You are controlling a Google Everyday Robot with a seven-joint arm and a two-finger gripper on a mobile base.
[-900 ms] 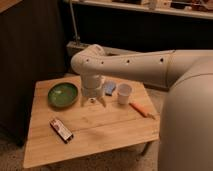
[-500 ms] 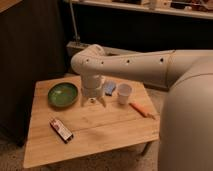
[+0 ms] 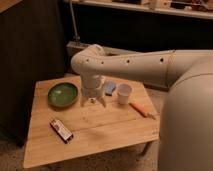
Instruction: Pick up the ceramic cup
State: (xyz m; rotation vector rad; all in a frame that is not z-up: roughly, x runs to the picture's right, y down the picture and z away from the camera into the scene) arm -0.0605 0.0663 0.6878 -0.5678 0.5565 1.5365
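The ceramic cup (image 3: 123,93) is a small plain white cup. It stands upright on the wooden table (image 3: 100,130), right of centre near the far edge. My gripper (image 3: 93,100) hangs from the white arm, fingers pointing down well above the tabletop. It is to the left of the cup, between the cup and the green bowl (image 3: 63,94), and apart from both. It holds nothing that I can see.
A blue object (image 3: 109,87) lies just behind the gripper, left of the cup. An orange carrot-like object (image 3: 139,108) lies right of the cup. A dark red-edged bar (image 3: 61,130) lies near the front left. The arm's bulk fills the right side.
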